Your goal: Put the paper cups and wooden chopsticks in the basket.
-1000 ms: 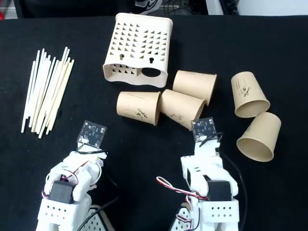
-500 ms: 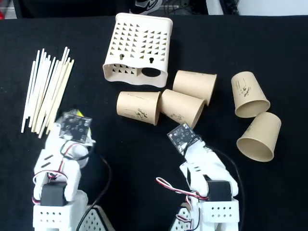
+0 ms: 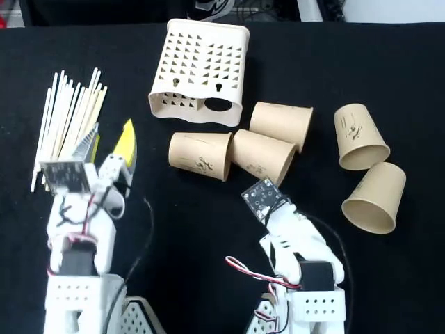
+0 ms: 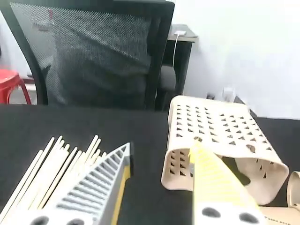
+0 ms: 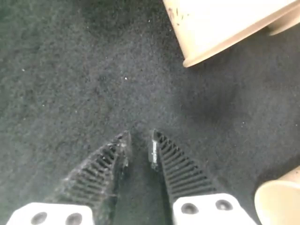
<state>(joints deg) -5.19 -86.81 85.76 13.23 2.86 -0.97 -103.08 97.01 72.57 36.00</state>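
Several wooden chopsticks (image 3: 66, 129) lie in a loose bundle at the table's left. My left gripper (image 3: 108, 141) stands open just right of their near ends, well above the cloth, with nothing between its grey and yellow fingers. From the left wrist, the gripper (image 4: 160, 146) looks between the chopsticks (image 4: 51, 168) and the basket (image 4: 220, 136). The cream basket (image 3: 201, 69) lies on its side at the back. Several paper cups lie tipped over: three (image 3: 201, 155) (image 3: 263, 156) (image 3: 281, 123) near the basket's mouth and two (image 3: 359, 136) (image 3: 375, 197) at the right. My right gripper (image 5: 139, 136) is slightly open and empty, low over the cloth, short of a cup (image 5: 225, 23).
The table is covered in black cloth. Another cup's rim (image 5: 281, 201) sits close beside the right gripper. A mesh office chair (image 4: 93, 51) stands beyond the table's far edge. Bare cloth lies between the two arms and in front of the cups.
The left arm has swung forward and left to the chopsticks' near ends, and its fingers have spread open. The right arm turned slightly left, then stayed still.
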